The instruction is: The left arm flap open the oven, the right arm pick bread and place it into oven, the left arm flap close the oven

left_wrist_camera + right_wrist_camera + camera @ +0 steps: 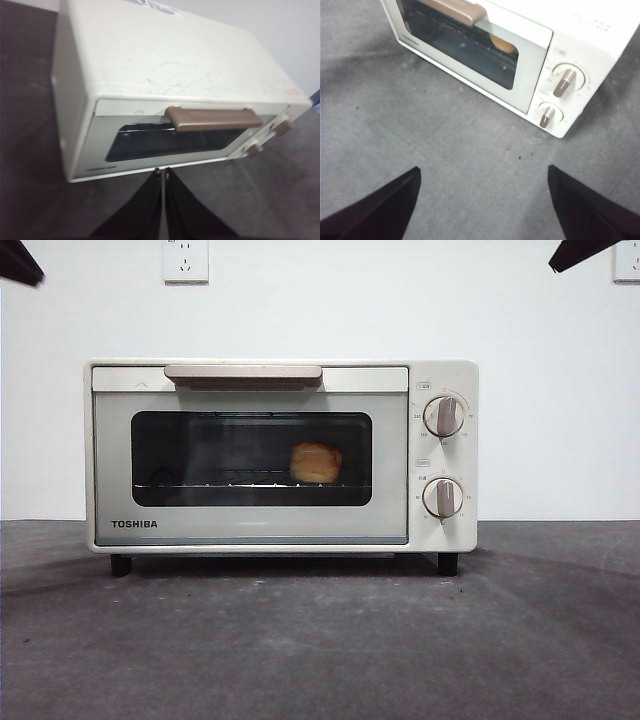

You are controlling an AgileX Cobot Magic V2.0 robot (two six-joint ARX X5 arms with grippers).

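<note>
the oven (280, 455) door is shut, the bread (316, 462) on the rack at 3 o'clock inside. left end effector (163, 172) pressed together, right end effector (484, 172) spread wide.

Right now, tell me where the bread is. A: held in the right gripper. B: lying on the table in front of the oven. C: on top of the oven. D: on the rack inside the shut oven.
D: the bread shows through the door glass, sitting on the wire rack of the oven, whose door is shut.
</note>
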